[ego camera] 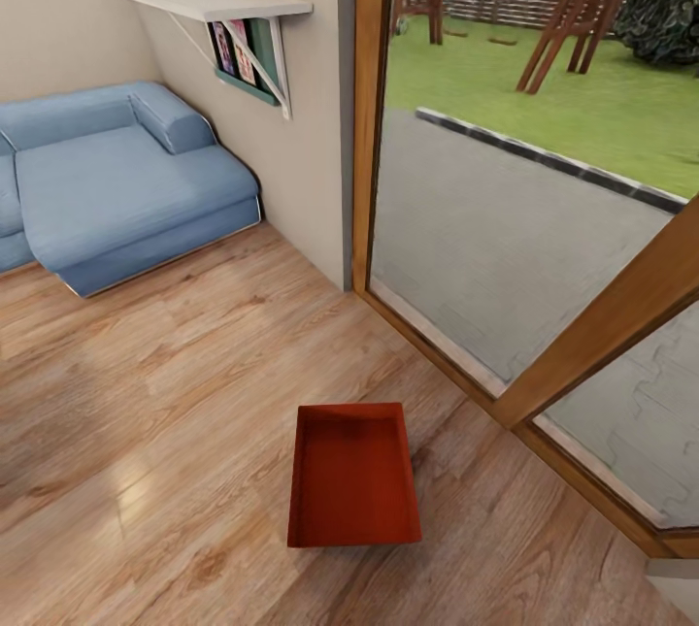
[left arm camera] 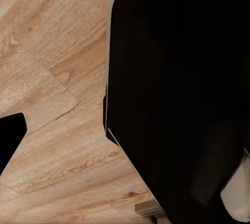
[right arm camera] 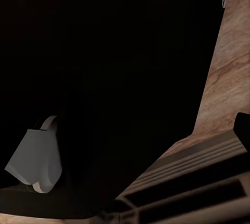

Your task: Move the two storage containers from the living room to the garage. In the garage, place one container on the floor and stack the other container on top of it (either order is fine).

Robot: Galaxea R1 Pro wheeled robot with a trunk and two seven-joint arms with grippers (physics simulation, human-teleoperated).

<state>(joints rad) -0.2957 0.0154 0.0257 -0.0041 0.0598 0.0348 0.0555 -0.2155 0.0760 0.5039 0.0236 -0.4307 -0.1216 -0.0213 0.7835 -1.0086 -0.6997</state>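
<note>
Empty storage container [ego camera: 354, 490] on wood floor [ego camera: 146, 412]

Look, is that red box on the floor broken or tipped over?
No. The storage container sits flat and upright on the wood floor by the glass door, open side up and empty. Nothing looks spilled or damaged.

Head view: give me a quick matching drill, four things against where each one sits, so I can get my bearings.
Things:
1. storage container
2. blue sofa
3. white shelf
4. swing frame

Places:
A. outside on the grass
B. mounted on the wall
C. on the wood floor near the glass door
D. against the far wall at left

Pairs: 1-C, 2-D, 3-B, 4-A
</note>
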